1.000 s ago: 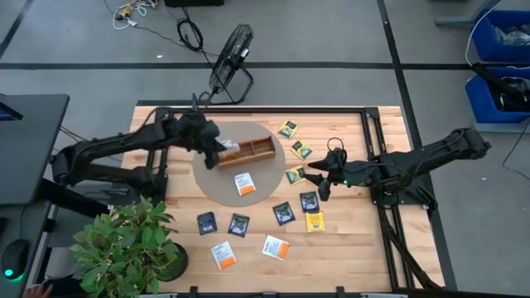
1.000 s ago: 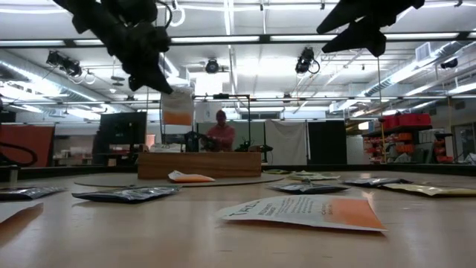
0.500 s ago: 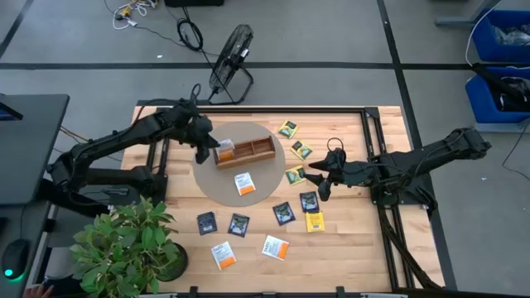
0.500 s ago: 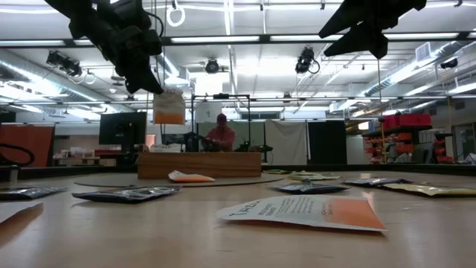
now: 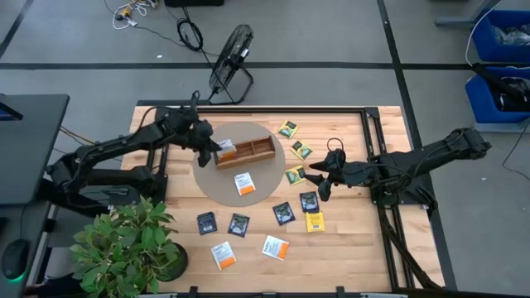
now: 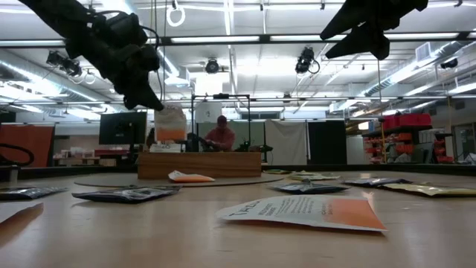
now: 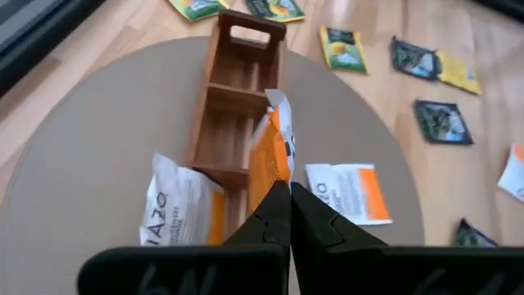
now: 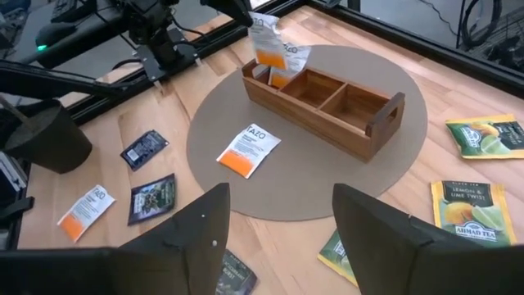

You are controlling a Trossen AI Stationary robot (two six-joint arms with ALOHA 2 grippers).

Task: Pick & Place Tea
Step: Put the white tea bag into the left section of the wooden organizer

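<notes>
Your left gripper (image 5: 217, 151), pinched on an orange tea packet (image 7: 270, 152), hangs over the tray's (image 5: 257, 149) left end compartment: lower, then release. Right gripper (image 5: 317, 184) waits wide, centre-right.

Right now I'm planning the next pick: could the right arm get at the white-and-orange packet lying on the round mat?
Probably yes. The right gripper hangs open above the table, and the white-and-orange packet lies flat and uncovered on the round mat, clear of the wooden tray.
</notes>
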